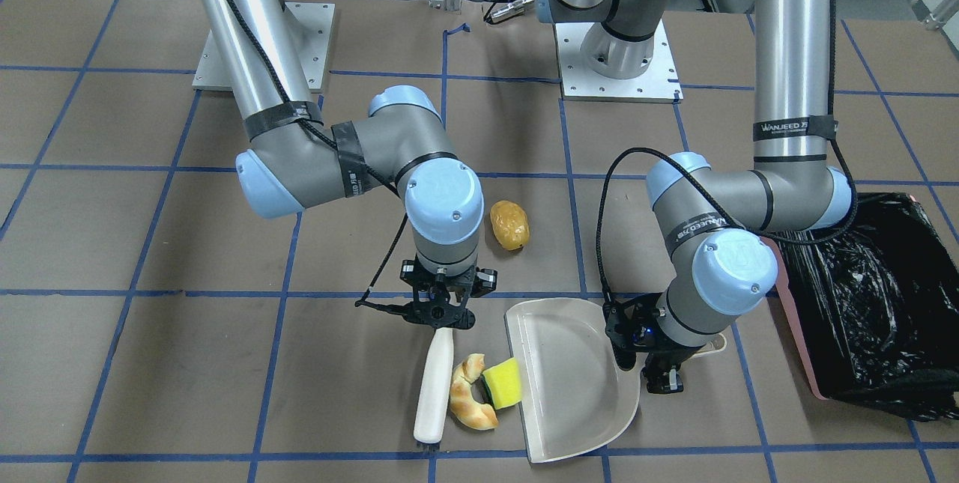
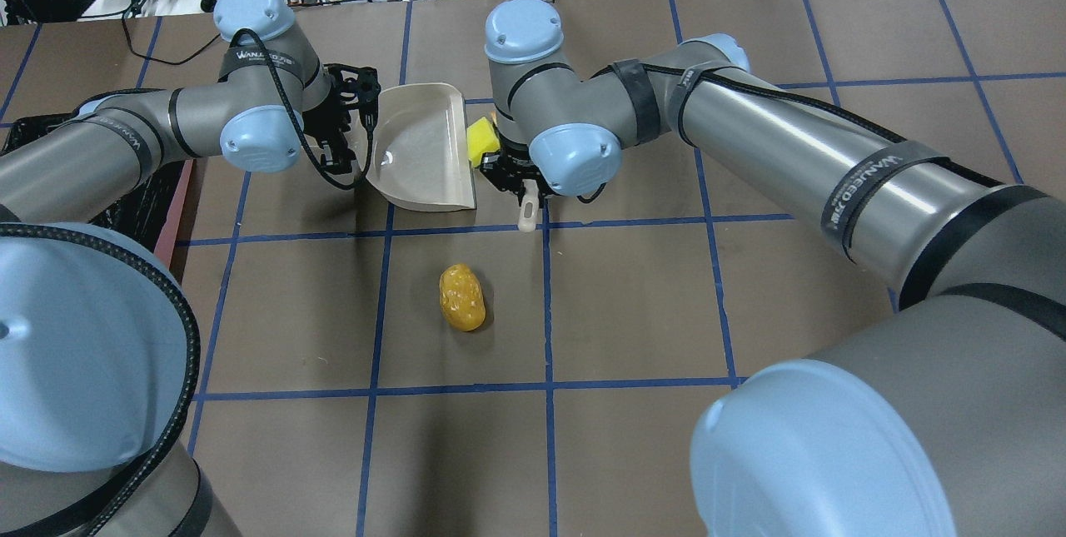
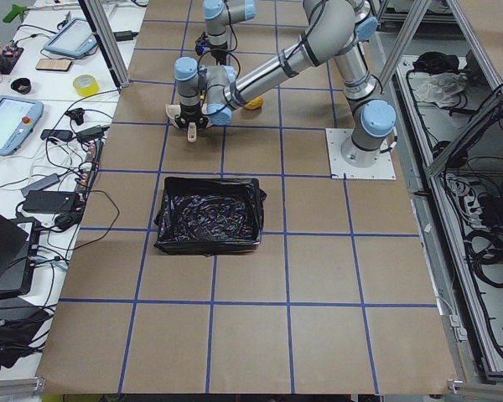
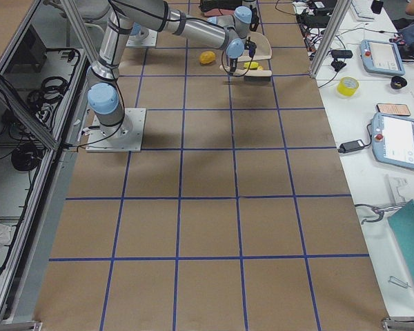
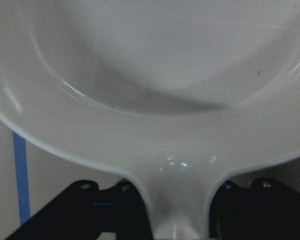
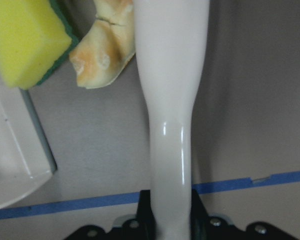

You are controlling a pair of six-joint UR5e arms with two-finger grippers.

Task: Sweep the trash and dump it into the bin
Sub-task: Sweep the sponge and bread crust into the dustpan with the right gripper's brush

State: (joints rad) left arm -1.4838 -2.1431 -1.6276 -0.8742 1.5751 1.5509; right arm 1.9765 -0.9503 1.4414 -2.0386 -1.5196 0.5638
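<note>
Front-facing exterior view: we see no trash in the bin (image 1: 876, 296), and the dustpan (image 1: 577, 386) is bare. Right fingers (image 1: 442, 322) are clamped on the brush (image 1: 434, 386) handle, left fingers (image 1: 663, 378) on the dustpan handle. The sponge block (image 1: 502, 382), yellow over green, touches the pan lip. The tan curved croissant (image 1: 470, 402) lies between it and the brush. The lumpy yellow-brown potato (image 1: 509, 225) sits well apart on the table (image 1: 150, 363). We judge sweeping barely begun, with dumping left.

You'll read "WANJEED" on the left arm's (image 1: 787, 41) black band (image 1: 793, 126). The right arm's (image 2: 774, 125) strap (image 2: 870, 181) says the same.
</note>
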